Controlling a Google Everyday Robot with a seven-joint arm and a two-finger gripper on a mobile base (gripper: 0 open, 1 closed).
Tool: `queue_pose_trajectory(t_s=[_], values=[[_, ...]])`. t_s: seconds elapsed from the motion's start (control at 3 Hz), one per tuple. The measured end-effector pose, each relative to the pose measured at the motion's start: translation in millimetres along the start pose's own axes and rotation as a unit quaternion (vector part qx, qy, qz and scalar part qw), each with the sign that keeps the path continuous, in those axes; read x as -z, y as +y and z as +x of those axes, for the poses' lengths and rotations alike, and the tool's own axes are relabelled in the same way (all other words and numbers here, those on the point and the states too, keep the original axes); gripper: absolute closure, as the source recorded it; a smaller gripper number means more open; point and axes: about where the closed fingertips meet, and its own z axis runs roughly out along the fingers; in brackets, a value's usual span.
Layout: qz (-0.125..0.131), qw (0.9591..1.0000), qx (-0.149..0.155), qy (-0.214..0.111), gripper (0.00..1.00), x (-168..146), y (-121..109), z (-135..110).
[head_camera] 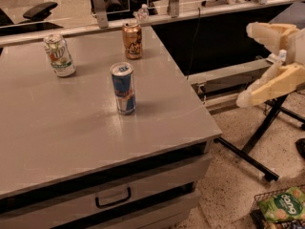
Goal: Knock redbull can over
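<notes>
Camera view | claw (245, 65) spread wide, empty | well right of upright redbull can (123, 88)

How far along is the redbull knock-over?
Done: nothing yet. The redbull can stands upright on the table, untouched. In hand: the gripper hangs beyond the table's right edge, well apart from the can. Left: reach in over the table, push the can and tip it over.
</notes>
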Motion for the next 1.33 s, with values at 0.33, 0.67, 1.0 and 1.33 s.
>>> queue_pose_trajectory(t_s=[0.33, 0.67, 1.0, 1.33], values=[[0.0, 1.0, 0.0, 0.0, 0.0, -2.4, 0.2, 0.6], [0.007, 1.0, -0.005, 0.003, 0.0, -6.2, 0.9, 5.3], [0.008, 0.9998, -0.01, -0.015, 0.0, -30.3, -0.2, 15.7], [0.004, 0.9993, -0.01, -0.036, 0.0, -65.9, -0.2, 27.5]])
